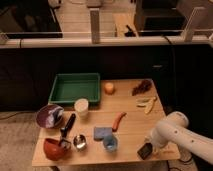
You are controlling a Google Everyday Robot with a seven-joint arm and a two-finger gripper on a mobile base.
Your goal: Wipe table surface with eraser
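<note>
The table surface (132,131) is a light wooden top with plank lines. My white arm reaches in from the lower right. My gripper (148,147) is low over the table's front right corner, shut on the eraser (145,151), a small dark block. The eraser is down at the tabletop, right of the blue cup (111,145). The arm hides most of the gripper.
A green tray (75,88) stands at the back left, with an orange (109,87), dark grapes (142,86) and a banana (146,104) to its right. A red pepper (119,120), blue sponge (101,132), white cup (81,107), purple bowl (49,116), red bowl (54,148) and metal cup (79,142) fill the left and middle.
</note>
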